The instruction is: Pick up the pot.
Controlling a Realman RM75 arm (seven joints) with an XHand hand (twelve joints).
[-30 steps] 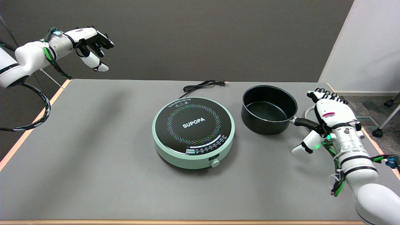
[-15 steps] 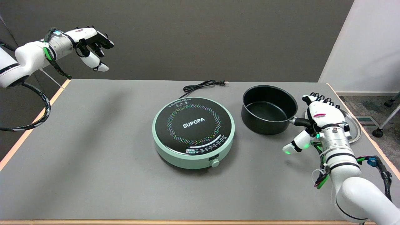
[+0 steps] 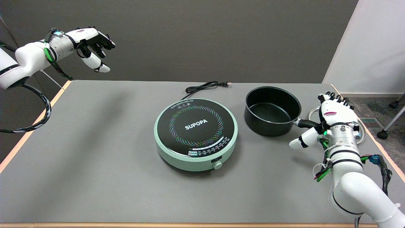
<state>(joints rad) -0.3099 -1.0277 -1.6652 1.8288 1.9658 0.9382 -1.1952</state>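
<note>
A black pot (image 3: 272,110) stands on the grey table (image 3: 95,152), right of the cooker, empty and upright. Its black handle (image 3: 305,123) points to the right, toward my right hand (image 3: 333,117). The hand lies over the handle's outer end, back up, fingers (image 3: 335,98) stretched away from me and thumb held out to the left below the handle. The handle's end is hidden under the palm. I see no finger wrapped round the handle, and the pot sits flat on the table.
A mint-green induction cooker (image 3: 195,133) with a black top sits mid-table, its black cord (image 3: 205,86) lying behind it. A round metal lid or plate (image 3: 361,134) lies under my right hand near the table's right edge. The idle left hand (image 3: 91,41) hangs at the upper left.
My right hand drifted left along the handle, then back right and slightly farther away, with the thumb lifting nearer the handle. The forearm swung in under it. The pot has stayed put.
</note>
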